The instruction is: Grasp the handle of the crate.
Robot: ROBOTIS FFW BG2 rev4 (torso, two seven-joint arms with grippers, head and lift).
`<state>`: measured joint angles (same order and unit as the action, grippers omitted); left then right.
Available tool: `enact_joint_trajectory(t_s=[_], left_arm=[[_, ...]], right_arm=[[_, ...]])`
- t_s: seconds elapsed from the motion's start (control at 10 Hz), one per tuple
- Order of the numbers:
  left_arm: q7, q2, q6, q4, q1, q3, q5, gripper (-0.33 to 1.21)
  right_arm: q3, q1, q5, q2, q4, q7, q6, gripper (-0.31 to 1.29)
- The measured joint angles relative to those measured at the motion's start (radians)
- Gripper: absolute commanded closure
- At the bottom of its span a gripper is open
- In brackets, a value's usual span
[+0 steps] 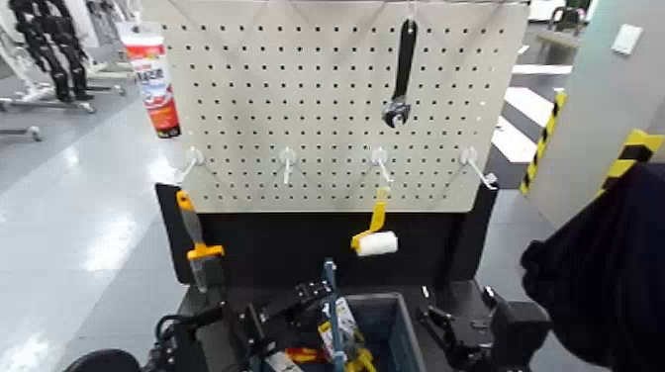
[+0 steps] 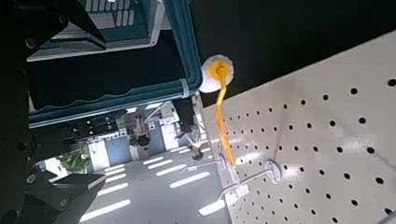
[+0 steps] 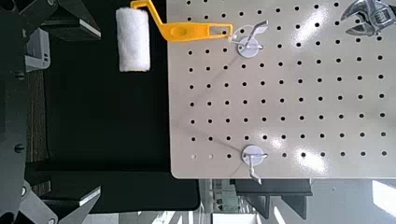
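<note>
The crate (image 1: 396, 331) is dark blue and sits at the bottom middle of the head view, below the pegboard. Its thin blue-teal handle (image 1: 332, 307) stands upright across its middle. My left gripper (image 1: 315, 293) is at the handle's upper part, just left of it. In the left wrist view the teal handle bar (image 2: 103, 96) runs between the spread black fingers (image 2: 65, 19), so the gripper (image 2: 65, 107) looks open around it. My right gripper (image 1: 440, 328) hovers open and empty at the crate's right side. Its fingers (image 3: 65, 19) are spread wide in the right wrist view.
A white pegboard (image 1: 327, 109) stands behind the crate. On it hang a black wrench (image 1: 401, 79), a yellow-handled paint roller (image 1: 374, 237), an orange-handled scraper (image 1: 198, 247) and a white-and-orange tube (image 1: 153, 74). A dark clothed shape (image 1: 604, 267) fills the right edge.
</note>
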<state>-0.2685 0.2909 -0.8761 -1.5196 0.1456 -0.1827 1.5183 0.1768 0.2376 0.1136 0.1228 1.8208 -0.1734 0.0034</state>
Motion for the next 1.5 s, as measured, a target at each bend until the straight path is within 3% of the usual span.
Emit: enact_joint_trajectory(t_s=[0.4,0.5,0.7,1.5], left_arm=[[-0.018,-0.003,0.003,0.054,0.015,-0.037,0.065,0.97],[-0.023,-0.007,0.004,0.060,0.014,-0.038,0.070,0.99],[-0.032,-0.010,0.005,0.067,0.012,-0.038,0.073,1.16],[-0.037,-0.023,0.023,0.022,-0.021,-0.030,0.085,1.18]], right_arm=[[-0.001,0.002,0.002,-0.002,0.000,0.000,-0.004,0.14],[-0.001,0.002,0.003,-0.002,0.000,0.000,-0.005,0.14],[0.000,0.002,0.004,-0.002,0.000,0.000,-0.005,0.14],[-0.004,0.003,0.005,-0.003,0.000,0.000,-0.002,0.14]])
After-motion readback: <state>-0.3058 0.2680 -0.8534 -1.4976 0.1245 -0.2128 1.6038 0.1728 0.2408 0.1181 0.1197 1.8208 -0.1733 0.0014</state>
